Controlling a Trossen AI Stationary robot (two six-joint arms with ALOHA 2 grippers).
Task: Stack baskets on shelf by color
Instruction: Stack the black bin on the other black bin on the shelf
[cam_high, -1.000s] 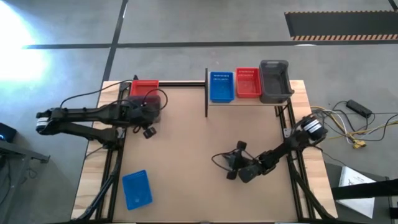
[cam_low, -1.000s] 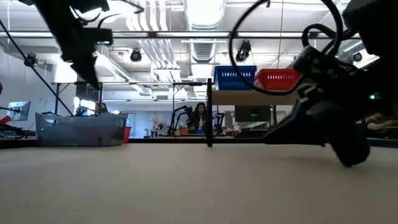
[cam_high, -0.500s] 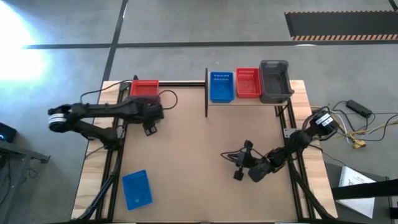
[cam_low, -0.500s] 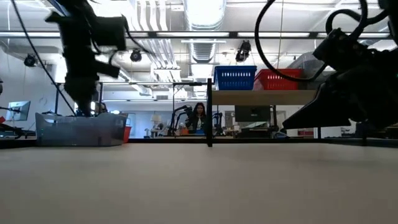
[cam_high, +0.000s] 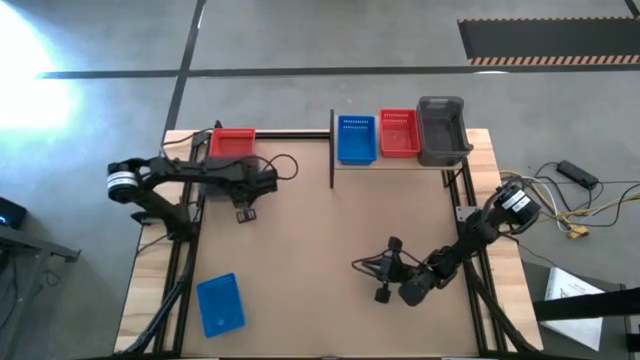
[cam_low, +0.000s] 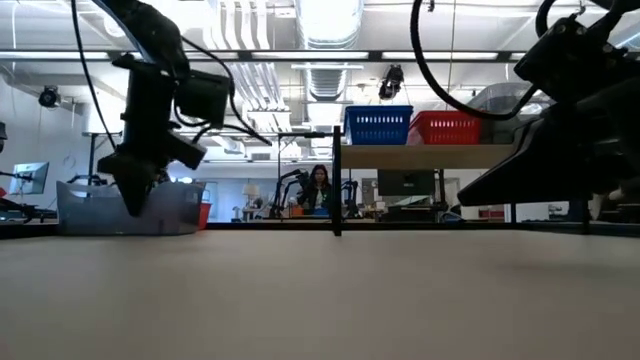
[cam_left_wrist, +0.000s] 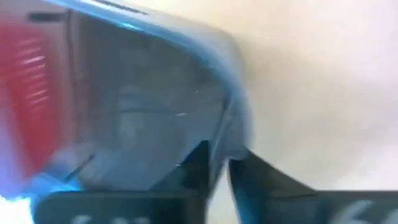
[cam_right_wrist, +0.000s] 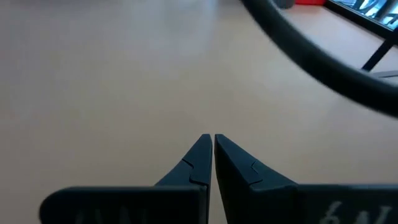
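A translucent grey basket (cam_low: 95, 208) (cam_left_wrist: 155, 106) rests flat on the table's far left; in the high view my left arm hides most of it. My left gripper (cam_high: 243, 211) (cam_low: 133, 198) (cam_left_wrist: 221, 167) points down at its near wall, shut on it. A red basket (cam_high: 232, 140) lies just beyond it. A blue basket (cam_high: 220, 305) lies at the near left. The shelf (cam_high: 400, 160) carries a blue basket (cam_high: 356, 138), a red basket (cam_high: 399, 132) and a grey basket (cam_high: 443, 130). My right gripper (cam_high: 384, 281) (cam_right_wrist: 213, 142) is shut over bare table, near right. My left gripper pinches the grey basket's wall at the rim (cam_left_wrist: 231, 134), one finger (cam_left_wrist: 198, 165) inside the basket and one outside. The fingers come from above, pointing down. The basket's bottom stays flat on the table.
The wide middle of the brown tabletop (cam_high: 310, 240) lies bare between the two arms. The shelf's black post (cam_high: 332, 150) stands at its left end. Cables loop from the right arm (cam_high: 470, 240). People and equipment show in the room beyond the table.
My left gripper has come down onto the grey basket's near wall. The basket has stayed where it was. My right gripper has drawn back toward the table's near right, still shut.
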